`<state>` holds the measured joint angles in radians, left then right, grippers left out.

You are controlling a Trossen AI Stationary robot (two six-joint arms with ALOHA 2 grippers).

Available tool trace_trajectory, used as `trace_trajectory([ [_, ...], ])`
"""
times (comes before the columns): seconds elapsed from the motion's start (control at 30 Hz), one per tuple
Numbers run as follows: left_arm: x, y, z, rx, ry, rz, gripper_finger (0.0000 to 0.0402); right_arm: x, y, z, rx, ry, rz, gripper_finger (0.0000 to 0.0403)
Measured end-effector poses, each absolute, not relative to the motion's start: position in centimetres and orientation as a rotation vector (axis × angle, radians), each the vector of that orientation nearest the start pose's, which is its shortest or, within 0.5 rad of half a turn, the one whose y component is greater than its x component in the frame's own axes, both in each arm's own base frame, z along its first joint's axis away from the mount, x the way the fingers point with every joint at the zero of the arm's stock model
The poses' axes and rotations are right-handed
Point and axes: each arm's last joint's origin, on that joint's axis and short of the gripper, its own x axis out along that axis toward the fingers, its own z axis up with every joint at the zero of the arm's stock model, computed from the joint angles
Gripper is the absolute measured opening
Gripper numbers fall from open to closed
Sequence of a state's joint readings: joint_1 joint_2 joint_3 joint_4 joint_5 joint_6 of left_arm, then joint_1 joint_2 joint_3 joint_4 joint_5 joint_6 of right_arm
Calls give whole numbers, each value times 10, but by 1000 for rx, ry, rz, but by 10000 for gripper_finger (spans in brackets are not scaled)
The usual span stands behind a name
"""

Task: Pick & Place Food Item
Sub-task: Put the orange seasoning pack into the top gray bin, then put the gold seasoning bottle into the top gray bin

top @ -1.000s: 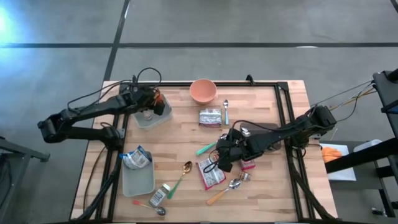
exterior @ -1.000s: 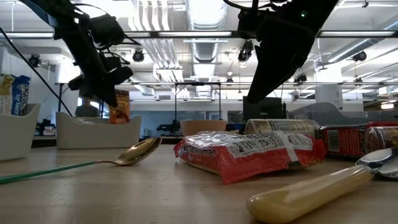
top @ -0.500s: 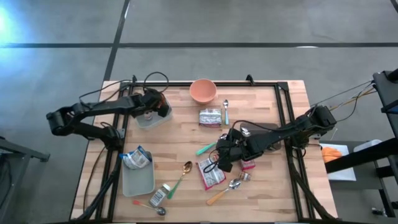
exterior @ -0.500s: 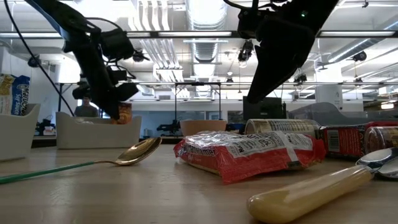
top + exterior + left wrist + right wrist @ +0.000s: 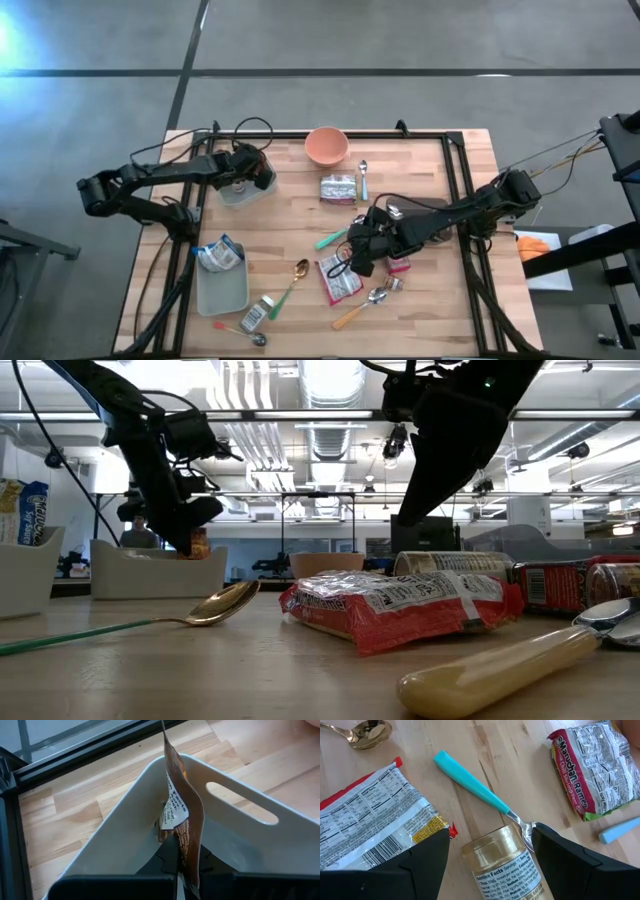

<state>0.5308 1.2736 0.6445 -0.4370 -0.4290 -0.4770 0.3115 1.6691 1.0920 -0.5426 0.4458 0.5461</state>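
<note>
At table's far left corner: left gripper (image 5: 243, 172), jaws clamped on a brown food packet (image 5: 179, 822), packet edge-up inside the white bin (image 5: 235, 827). Mid-table: right gripper (image 5: 362, 243), jaws spread, poised over a gold-lidded jar (image 5: 504, 862), teal-handled spoon (image 5: 472, 782) touching the jar, red ramen pack (image 5: 367, 820) beside.

You have a pink bowl (image 5: 326, 146), a gold spoon (image 5: 297, 274) and a teal-handled spoon (image 5: 479, 787) on the tabletop (image 5: 285, 225).
</note>
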Motion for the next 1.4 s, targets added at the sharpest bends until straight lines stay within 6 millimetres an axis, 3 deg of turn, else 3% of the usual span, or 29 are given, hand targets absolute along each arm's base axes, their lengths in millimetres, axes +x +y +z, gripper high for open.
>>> trace_trajectory([
  [0.17,185,123,178,-451,878,1109,19,313,88,198,81,963,-393,282],
  [0.5,185,123,179,-422,893,1102,152,313,88,198,81,963,-393,282],
  [0.73,192,127,194,-413,856,1095,210,312,87,196,79,969,-395,282],
  [1.1,198,125,226,-448,933,1026,222,312,87,196,76,971,-394,282],
  [1.3,208,110,247,-425,950,962,222,312,87,197,20,978,-365,282],
  [1.4,216,96,257,-403,926,905,222,314,83,197,-91,1000,-311,282],
])
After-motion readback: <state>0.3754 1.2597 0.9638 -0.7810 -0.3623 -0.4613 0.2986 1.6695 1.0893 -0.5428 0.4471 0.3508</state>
